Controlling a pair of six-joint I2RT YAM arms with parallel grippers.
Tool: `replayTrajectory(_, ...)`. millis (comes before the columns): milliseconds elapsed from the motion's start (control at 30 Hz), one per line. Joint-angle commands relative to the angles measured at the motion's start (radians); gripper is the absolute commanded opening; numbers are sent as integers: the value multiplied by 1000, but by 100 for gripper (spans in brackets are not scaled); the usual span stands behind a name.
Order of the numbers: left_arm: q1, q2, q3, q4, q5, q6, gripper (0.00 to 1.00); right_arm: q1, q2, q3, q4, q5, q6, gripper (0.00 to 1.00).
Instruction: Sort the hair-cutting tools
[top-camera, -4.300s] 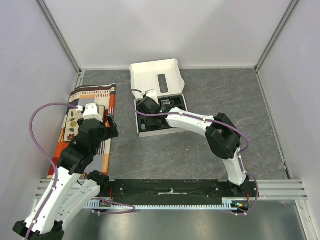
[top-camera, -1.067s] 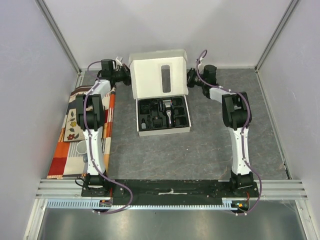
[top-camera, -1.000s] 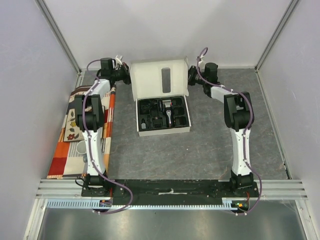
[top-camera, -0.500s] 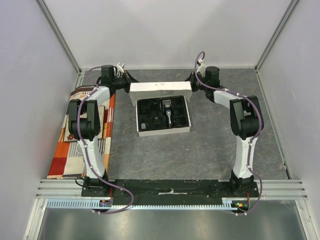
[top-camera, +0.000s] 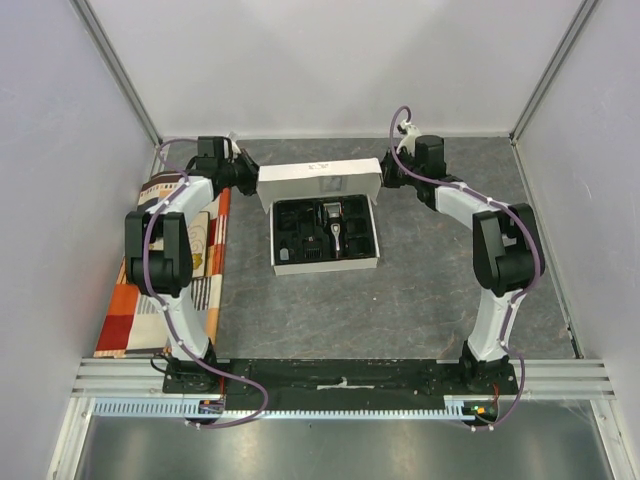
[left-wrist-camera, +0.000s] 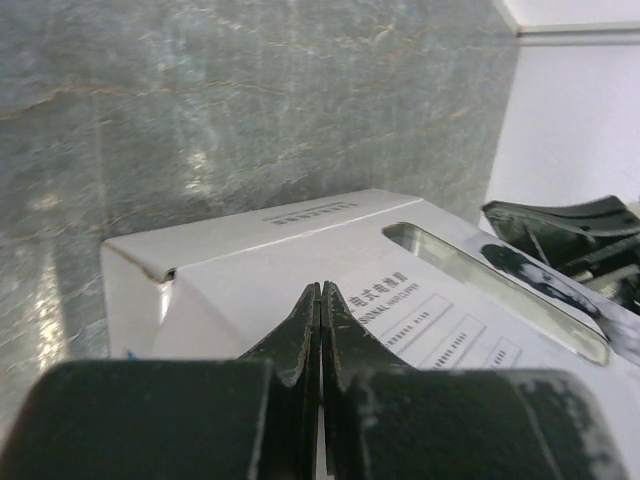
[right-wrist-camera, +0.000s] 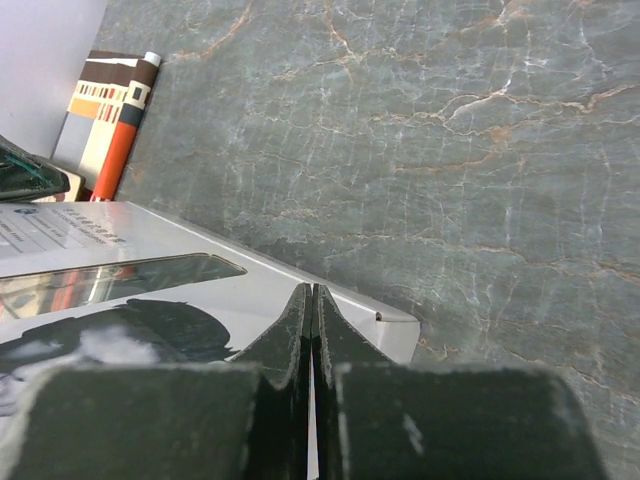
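Two robot arms meet at one white box (top-camera: 325, 266) on a grey, marble-veined surface (top-camera: 430, 290), one arm at each end of its hinged lid (top-camera: 320, 183). The lid tilts forward over the back of the box, partly shut.

The lid has one long window (left-wrist-camera: 490, 290) cut into it. Beside the window run several lines of small Chinese print, too fine to read. The right wrist view shows a black-and-white picture of dark hair printed on the same face.

The left gripper (left-wrist-camera: 320, 292) sits at the lid's left end, its two fingers pressed together. The right gripper (right-wrist-camera: 311, 290) sits at the right end, its fingers likewise together. Whether either one has a flap of card pinched between its fingers cannot be told.

One clipper (top-camera: 337, 228), black with a silver section, lies lengthwise in a middle slot of the black moulded tray (top-camera: 290, 232) inside the box. Other dark pieces (top-camera: 312, 240) fill slots on both sides of it. They blend into the tray, so they cannot be counted or told apart.

One patterned mat (top-camera: 125, 300), in orange, white and brown, lies on the surface to the left of the box.
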Motion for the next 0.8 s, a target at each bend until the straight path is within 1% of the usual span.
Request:
replayTrajectory(0,0,-54,24,-150,-115,80,2,5,-68,-6,-68,63,-68,0)
replayTrajectory(133,0,-65,28,-243,-147,117,2,5,-96,-6,-140,148,-99,0)
replayTrajectory(367,0,-91,18,-317,-210,163,2,7,-113,-14,-237,250,-131,0)
replayTrajectory(533,0,-86,41,-357,-231,189,2,7,-116,-17,-249,261,-134,0)
replayTrajectory(667,0,-92,51,-394,-304,212,2,4,-116,-12,-269,285,-144,0)
replayTrajectory(767,0,-102,54,-411,-316,226,2,7,-114,-14,-269,278,-153,0)
